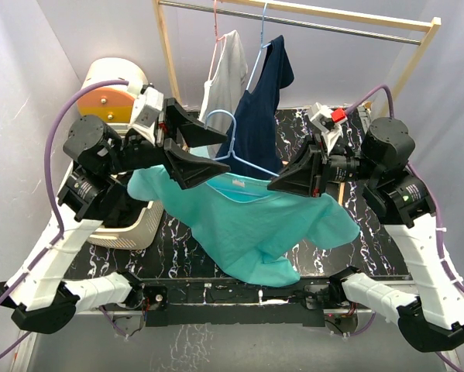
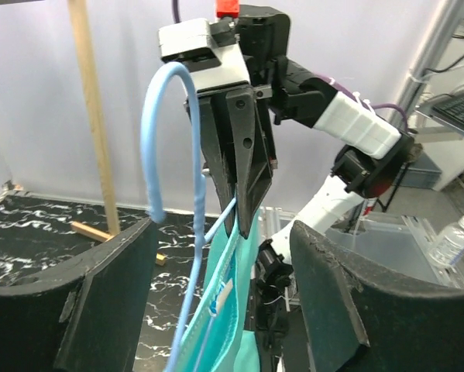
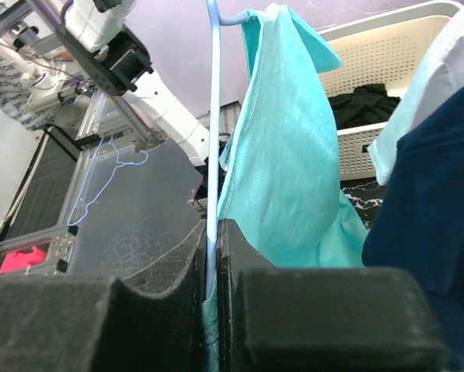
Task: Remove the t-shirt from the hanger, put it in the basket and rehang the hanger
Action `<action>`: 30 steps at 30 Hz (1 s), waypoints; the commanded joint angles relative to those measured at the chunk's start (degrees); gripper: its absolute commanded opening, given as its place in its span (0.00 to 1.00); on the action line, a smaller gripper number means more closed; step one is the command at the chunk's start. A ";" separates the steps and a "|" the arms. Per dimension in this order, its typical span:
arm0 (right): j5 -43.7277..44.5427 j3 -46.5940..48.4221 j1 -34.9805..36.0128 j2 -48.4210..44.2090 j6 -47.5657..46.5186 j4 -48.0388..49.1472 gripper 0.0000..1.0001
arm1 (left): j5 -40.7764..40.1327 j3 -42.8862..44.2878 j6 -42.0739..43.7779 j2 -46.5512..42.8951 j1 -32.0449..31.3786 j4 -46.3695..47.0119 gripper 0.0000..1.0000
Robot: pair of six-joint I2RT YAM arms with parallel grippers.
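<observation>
nearest the arm bases, the lower part of the teal t-shirt (image 1: 247, 225) hangs in loose folds over the black marbled desk (image 1: 170, 260), held up in the air between the 2 arms. its collar end sits on a light blue wire hanger (image 1: 234, 132). in the right wrist view, 1 shoulder of the t-shirt (image 3: 286, 155) drapes over the end of the hanger (image 3: 213, 116).

the right gripper (image 1: 274, 184) comes in from the right at the collar. its wrist view shows the gripper (image 3: 214, 232) pressed together, with the hanger wire pinched between the pads.

the left gripper (image 1: 224, 153) is on the other side, by the hook, with its jaws wide apart. in the left wrist view, the hanger (image 2: 150, 132) and the t-shirt (image 2: 228, 325) pass through the gap of that gripper (image 2: 224, 229), and neither finger appears to touch them.

left of the t-shirt, a white slotted basket (image 1: 131, 229) stands at the desk's left edge. farther back, a navy garment (image 1: 255, 124) and a white garment (image 1: 224, 77) hang on their own hangers from a metal rail (image 1: 332, 27) in a wooden frame (image 1: 170, 54).
</observation>
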 commanded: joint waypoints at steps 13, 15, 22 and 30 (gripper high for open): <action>-2.72 0.43 -0.21 -1.86 -0.82 2.88 0.08 | 14.25 0.33 -10.57 5.04 0.03 13.94 0.00; -0.28 0.29 -0.21 -1.86 -3.03 -0.40 0.08 | 12.61 0.66 -9.53 4.11 0.03 12.40 0.00; 12.50 -6.19 -0.21 -8.28 -7.64 -9.98 0.60 | 7.75 3.62 -6.96 2.62 0.03 3.82 0.00; 24.33 -14.59 -0.21 -21.64 -5.71 -15.10 0.69 | 5.08 6.09 -4.65 1.19 0.03 -2.02 0.00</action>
